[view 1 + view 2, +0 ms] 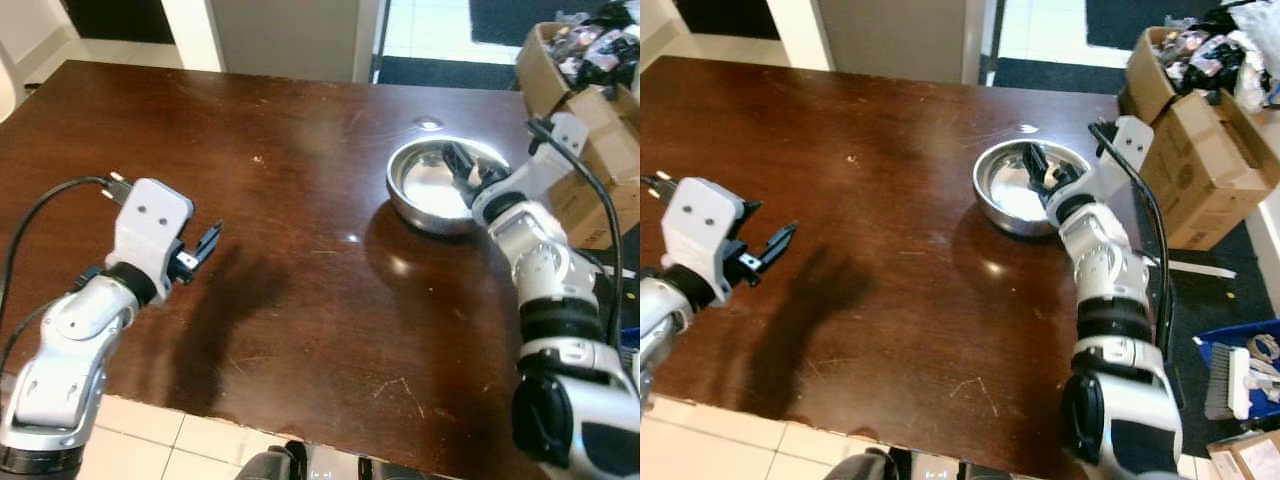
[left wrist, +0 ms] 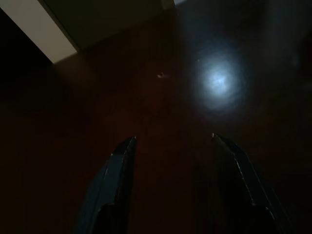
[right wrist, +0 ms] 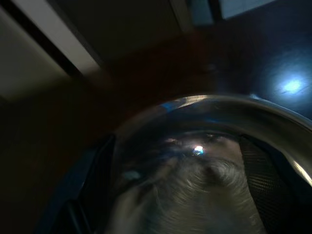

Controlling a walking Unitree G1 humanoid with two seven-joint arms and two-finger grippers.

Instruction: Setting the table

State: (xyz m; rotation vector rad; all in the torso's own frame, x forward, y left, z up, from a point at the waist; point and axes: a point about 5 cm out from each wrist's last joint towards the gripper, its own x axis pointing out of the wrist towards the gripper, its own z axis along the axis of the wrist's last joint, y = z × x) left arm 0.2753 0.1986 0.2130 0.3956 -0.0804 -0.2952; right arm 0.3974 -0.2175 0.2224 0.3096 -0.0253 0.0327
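We judge the step in hand to be placing or shifting the steel bowl (image 1: 436, 186), which sits on the dark wooden table (image 1: 300, 260) at the right of the frame, near the cardboard boxes (image 1: 1200, 150). Our right gripper (image 1: 466, 168) reaches into it; one finger seems to lie inside the rim and one outside, but whether they actually pinch the wall we cannot tell. Next we would need a firm hold on the rim before lifting or sliding. Our left gripper (image 1: 203, 245) hovers at the lower left, fingers (image 2: 117, 170) parted, holding nothing. The wrist views are dark; the bowl's inside reads only as a blurred sheen.
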